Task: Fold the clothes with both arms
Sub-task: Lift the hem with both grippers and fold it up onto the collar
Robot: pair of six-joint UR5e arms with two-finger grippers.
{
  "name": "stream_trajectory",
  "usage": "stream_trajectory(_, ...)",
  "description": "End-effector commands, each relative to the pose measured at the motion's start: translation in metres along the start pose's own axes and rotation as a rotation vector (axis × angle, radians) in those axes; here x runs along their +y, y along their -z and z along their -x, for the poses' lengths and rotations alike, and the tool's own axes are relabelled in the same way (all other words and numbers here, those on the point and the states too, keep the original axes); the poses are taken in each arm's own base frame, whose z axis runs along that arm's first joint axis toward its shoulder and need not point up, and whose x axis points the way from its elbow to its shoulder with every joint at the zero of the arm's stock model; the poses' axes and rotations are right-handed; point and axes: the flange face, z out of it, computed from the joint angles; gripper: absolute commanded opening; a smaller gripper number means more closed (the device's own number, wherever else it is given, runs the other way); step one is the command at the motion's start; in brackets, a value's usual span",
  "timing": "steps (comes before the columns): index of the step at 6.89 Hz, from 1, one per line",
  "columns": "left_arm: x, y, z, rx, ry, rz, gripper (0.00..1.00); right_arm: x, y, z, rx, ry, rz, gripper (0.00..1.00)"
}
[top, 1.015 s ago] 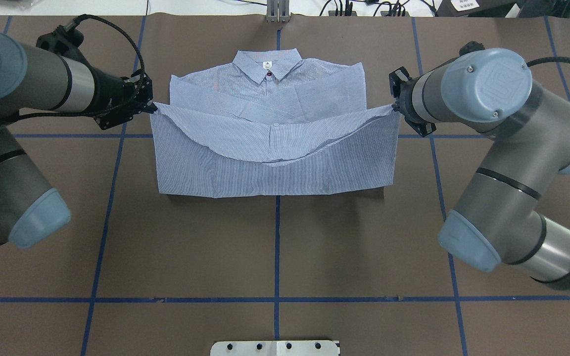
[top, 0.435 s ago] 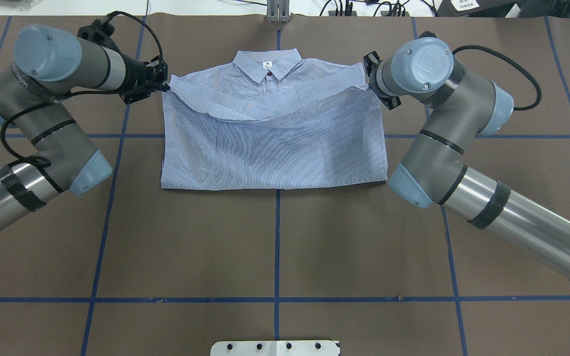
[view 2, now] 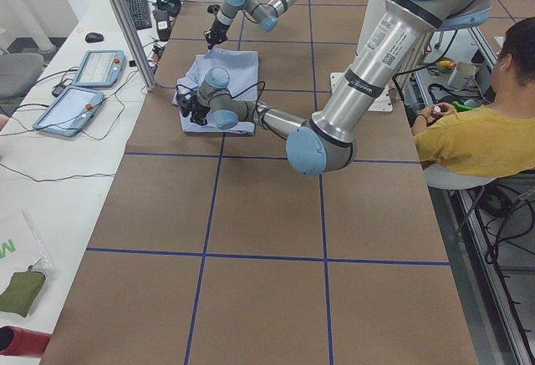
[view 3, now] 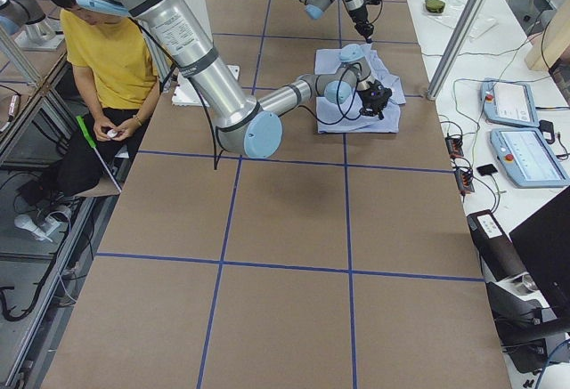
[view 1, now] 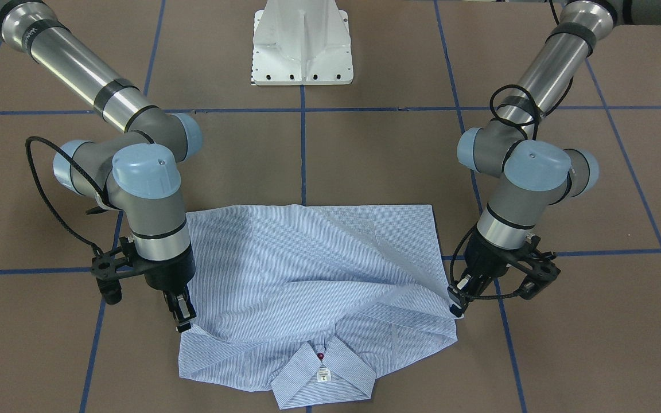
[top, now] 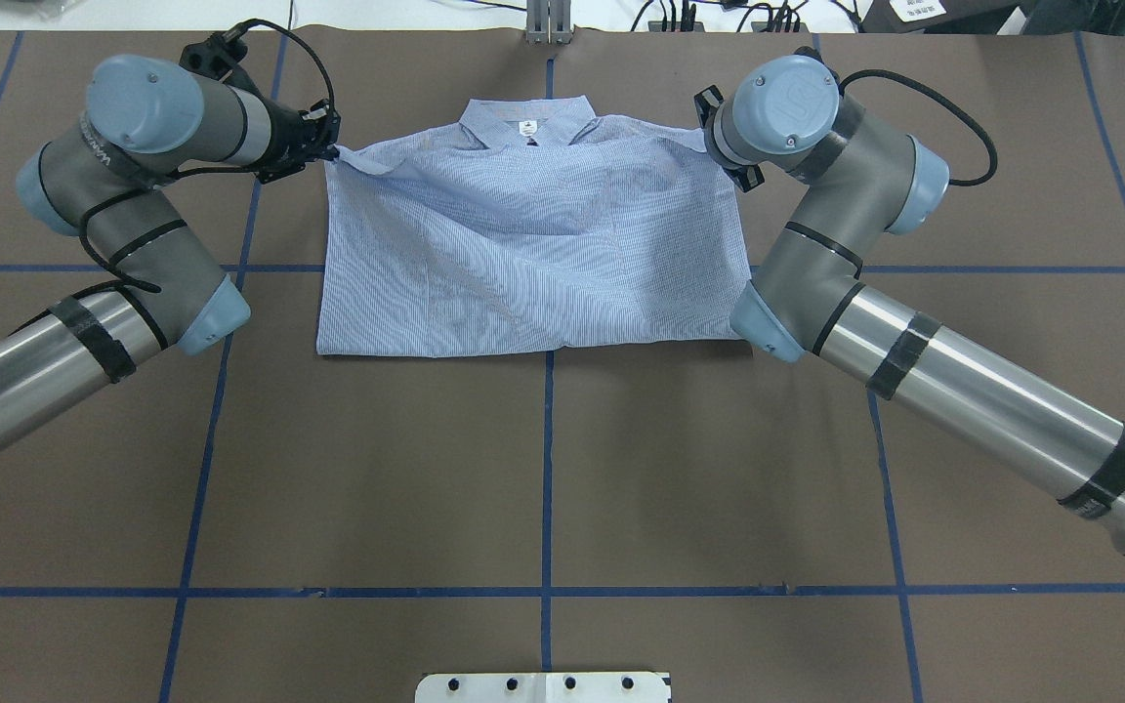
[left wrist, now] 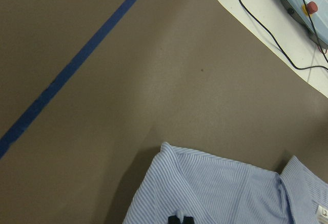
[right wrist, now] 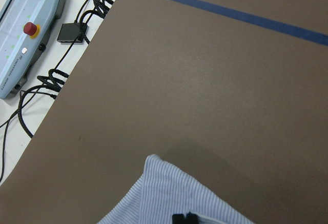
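While still aloft, hem nearer collar.

A brown table gridded with blue tape lines adjoins a white bench carrying teach pendants and cables.

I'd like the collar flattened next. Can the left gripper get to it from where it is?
Probably yes, once freed. The left gripper is at the shoulder of the shirt, with only cloth between it and the collar. But it is shut on the folded-over corner, so it must release first.
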Motion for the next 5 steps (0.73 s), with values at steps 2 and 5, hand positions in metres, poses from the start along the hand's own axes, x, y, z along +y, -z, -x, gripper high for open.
stream_trajectory(2, -0.018, -0.033, 0.011, -0.068, -0.182, -0.103, 0.99, -0.013, -0.025, 0.0, -0.003, 0.046, -0.008, 0.7)
stream_trajectory(5, -0.022, -0.016, -0.002, -0.033, -0.221, -0.103, 0.99, -0.044, -0.004, 0.006, -0.046, 0.009, -0.006, 0.66)
